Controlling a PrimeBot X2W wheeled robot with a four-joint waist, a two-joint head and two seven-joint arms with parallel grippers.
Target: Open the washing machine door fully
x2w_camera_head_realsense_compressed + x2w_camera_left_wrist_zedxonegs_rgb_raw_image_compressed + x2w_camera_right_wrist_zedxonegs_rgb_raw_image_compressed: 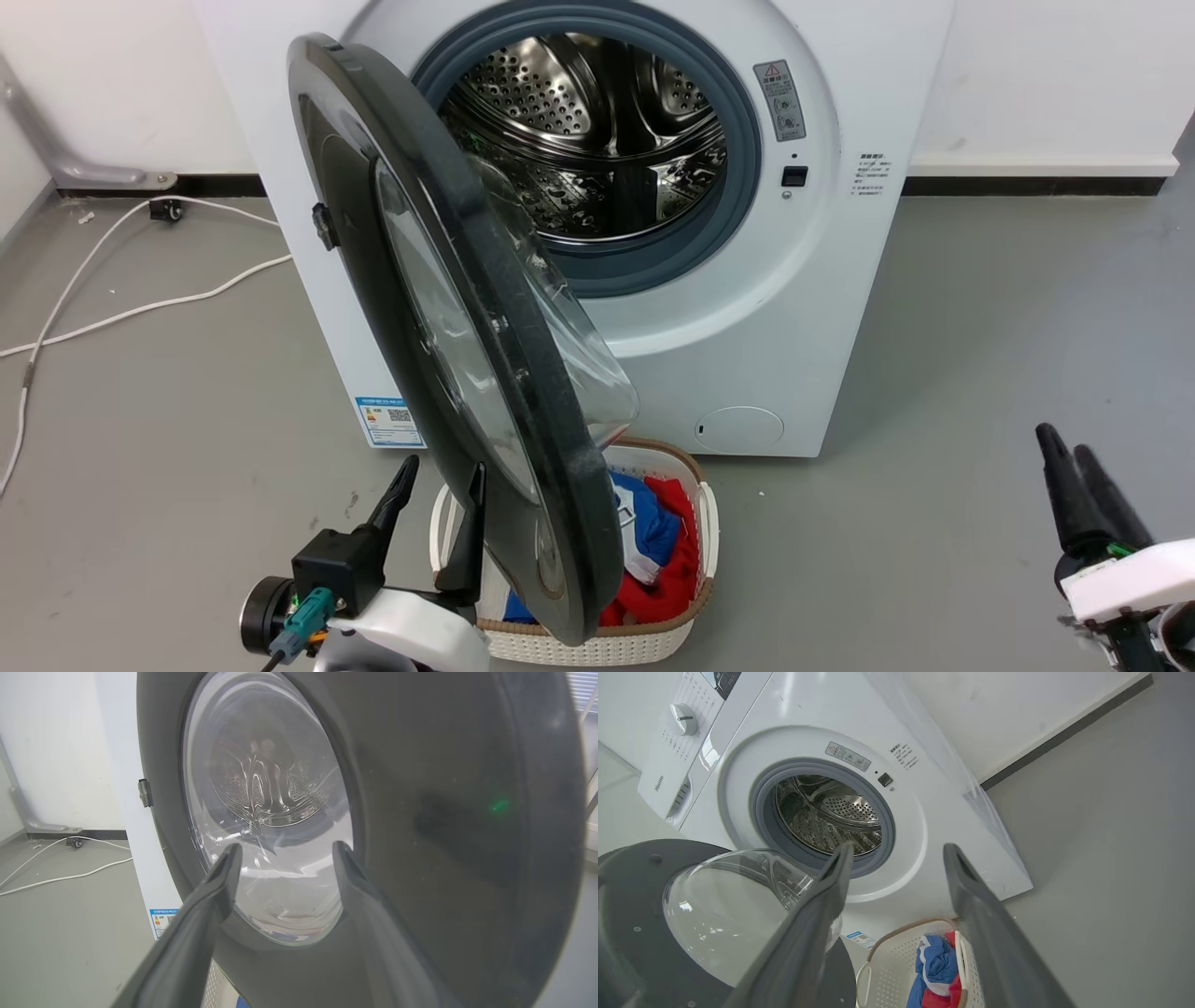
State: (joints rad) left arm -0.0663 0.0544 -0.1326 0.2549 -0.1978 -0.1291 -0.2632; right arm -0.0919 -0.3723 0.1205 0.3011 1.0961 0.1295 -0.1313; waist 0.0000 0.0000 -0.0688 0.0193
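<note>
Black washing machine door (425,308) (half-open) stands beside left end effector (444,469).

Drum mouth (607,140) at top centre is left unblocked from the right. From the left it is screened by the washing machine door (457,345), swung out edge-on through frame centre. Space under the door's lower edge is taken by the laundry basket (695,597). Clear floor (887,560) is seen lower right. The left side is crossed by a white cable (140,308).
</note>
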